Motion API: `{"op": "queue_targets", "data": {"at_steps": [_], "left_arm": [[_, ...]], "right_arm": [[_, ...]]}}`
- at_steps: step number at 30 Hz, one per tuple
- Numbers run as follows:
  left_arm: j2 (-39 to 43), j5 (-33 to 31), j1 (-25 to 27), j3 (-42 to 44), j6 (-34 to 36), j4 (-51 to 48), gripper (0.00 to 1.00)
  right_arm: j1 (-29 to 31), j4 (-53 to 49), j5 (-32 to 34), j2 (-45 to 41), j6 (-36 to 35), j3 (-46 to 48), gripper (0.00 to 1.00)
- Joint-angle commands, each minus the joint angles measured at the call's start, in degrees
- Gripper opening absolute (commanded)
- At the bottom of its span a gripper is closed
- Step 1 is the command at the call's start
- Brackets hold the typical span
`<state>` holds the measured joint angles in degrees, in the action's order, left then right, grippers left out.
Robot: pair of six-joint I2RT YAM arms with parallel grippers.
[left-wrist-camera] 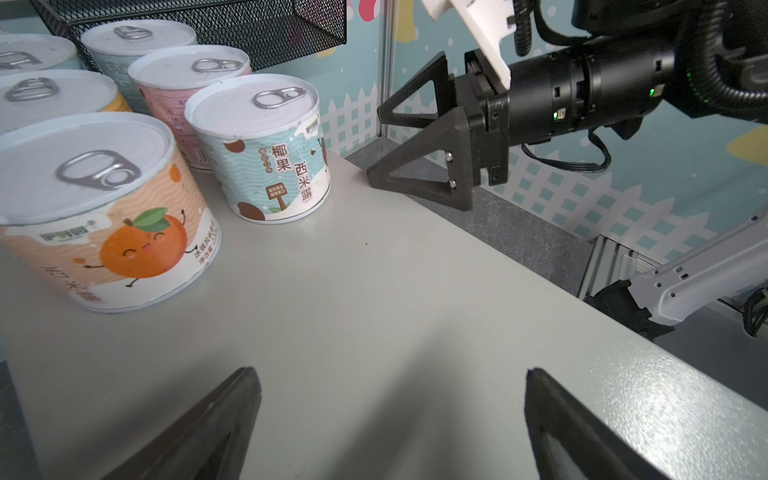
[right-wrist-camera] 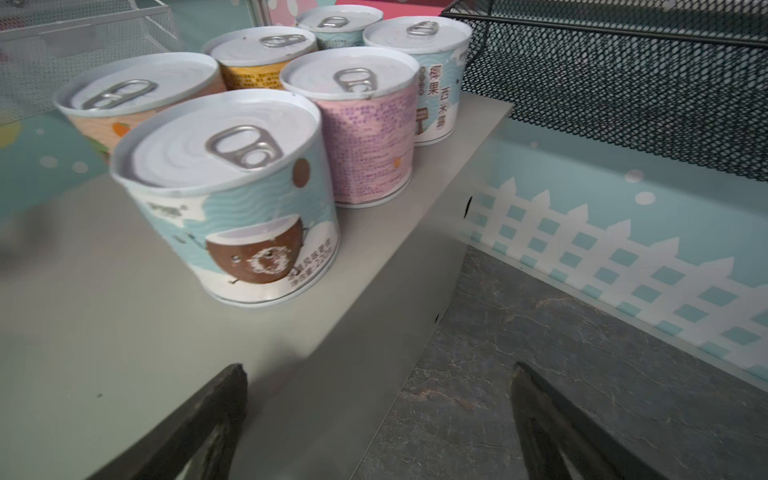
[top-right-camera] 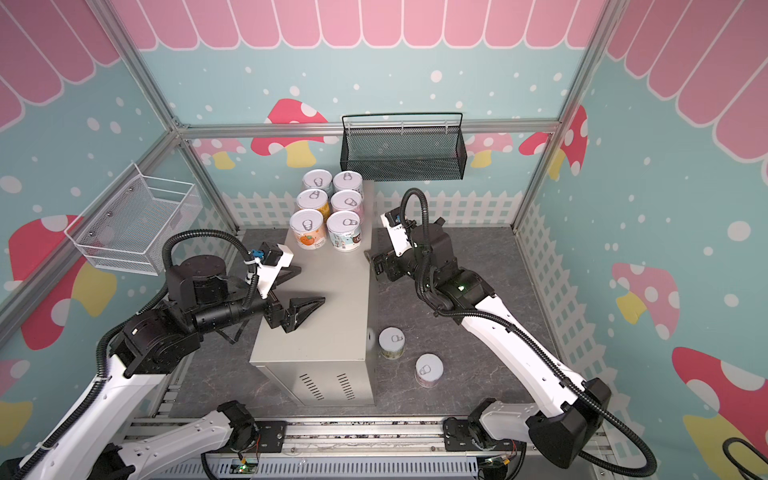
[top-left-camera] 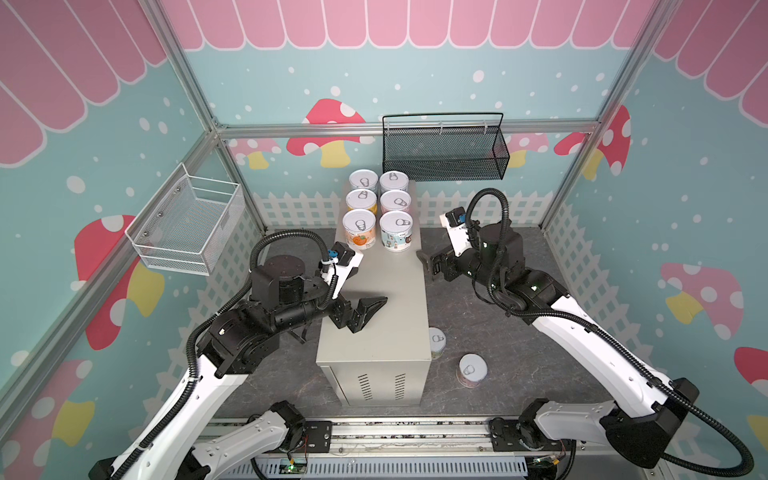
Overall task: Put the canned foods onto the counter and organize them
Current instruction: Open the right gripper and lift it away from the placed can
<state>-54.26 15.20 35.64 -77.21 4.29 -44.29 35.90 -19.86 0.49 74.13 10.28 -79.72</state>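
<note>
The counter (top-left-camera: 386, 316) is showing plain beige-grey. On its far end, an orange can (left-wrist-camera: 104, 216) is wearing wavy stripes and a smiling orange fruit, a blue can (right-wrist-camera: 232, 208) pale waves with a brown coconut, with a pink can (right-wrist-camera: 365, 137) and a yellow can (right-wrist-camera: 247, 79) behind them. All lids (left-wrist-camera: 232, 112) are gleaming white.

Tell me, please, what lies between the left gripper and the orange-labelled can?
Nothing: in the left wrist view only bare counter separates the left gripper and orange-labelled can.

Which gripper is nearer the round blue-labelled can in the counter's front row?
Right. The right gripper is beside the can; the left gripper is farther, over the counter's middle.
</note>
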Motion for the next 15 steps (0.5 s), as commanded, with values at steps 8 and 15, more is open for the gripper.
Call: {"op": "queue_targets", "data": {"at_steps": [8, 15], "left_arm": [[1.8, -0.6, -0.3, 1.3, 0.4, 0.1, 0.99], [1.3, 0.0, -0.3, 1.0, 0.0, 0.0, 0.99]], "right_arm": [[-3.7, -1.3, 1.6, 3.7, 2.7, -3.7, 0.99], [-9.1, -5.0, 8.7, -0.9, 10.0, 1.1, 0.99]]}}
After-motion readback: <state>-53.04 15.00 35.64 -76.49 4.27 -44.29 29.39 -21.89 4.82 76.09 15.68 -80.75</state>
